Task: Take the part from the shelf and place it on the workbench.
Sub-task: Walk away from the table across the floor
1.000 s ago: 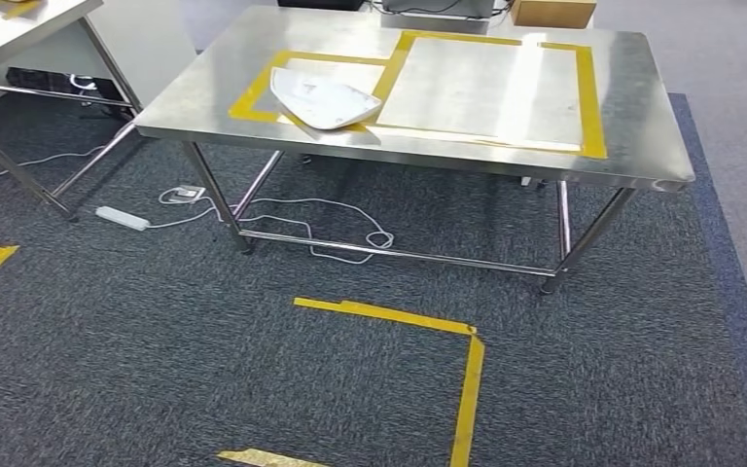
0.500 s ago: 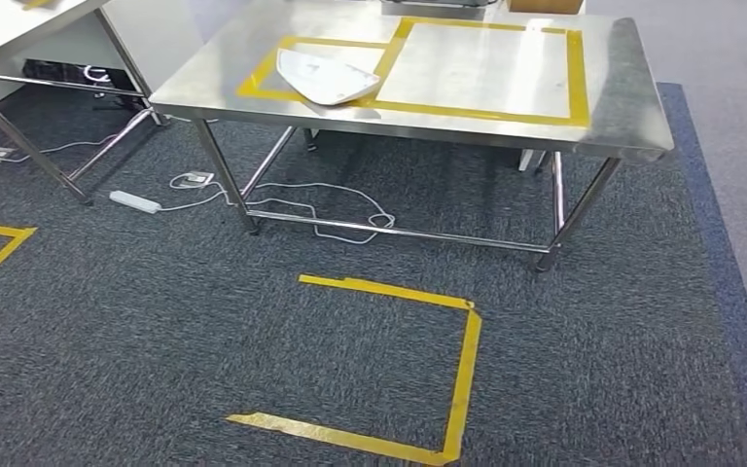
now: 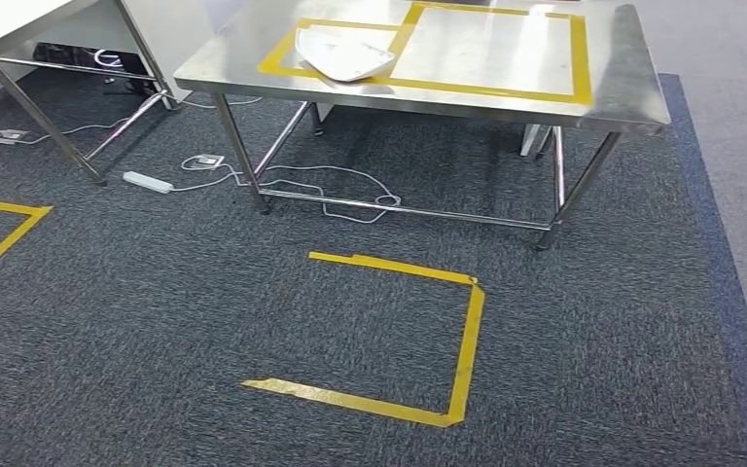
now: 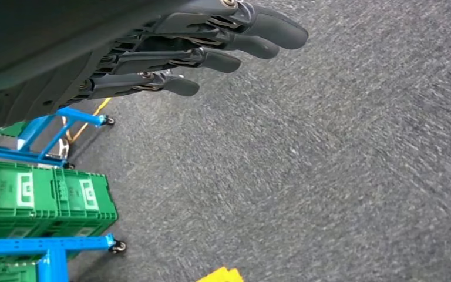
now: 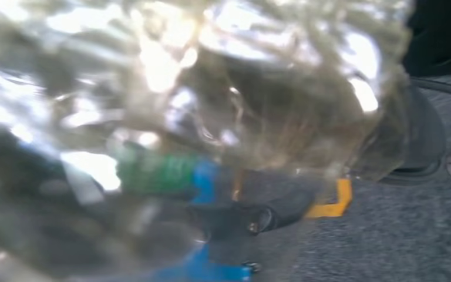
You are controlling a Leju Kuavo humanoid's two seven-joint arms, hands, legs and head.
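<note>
we are seeing one white part (image 3: 342, 53) lying on the steel surface (image 3: 622, 83) at the frame's upper middle; one clear, blurred part (image 5: 199, 117) is hiding our right fingers; left fingers (image 4: 211, 59) are hanging apart, holding nothing.

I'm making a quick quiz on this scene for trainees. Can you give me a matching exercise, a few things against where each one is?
Things:
1. white part
2. power strip
3. green crates
4. left hand

Places:
a. on a blue wheeled rack
b. on the steel workbench, inside a yellow-taped box
c. hanging over bare carpet, holding nothing
d. on the carpet beside the workbench leg

Pairs: 1-b, 2-d, 3-a, 4-c
</note>
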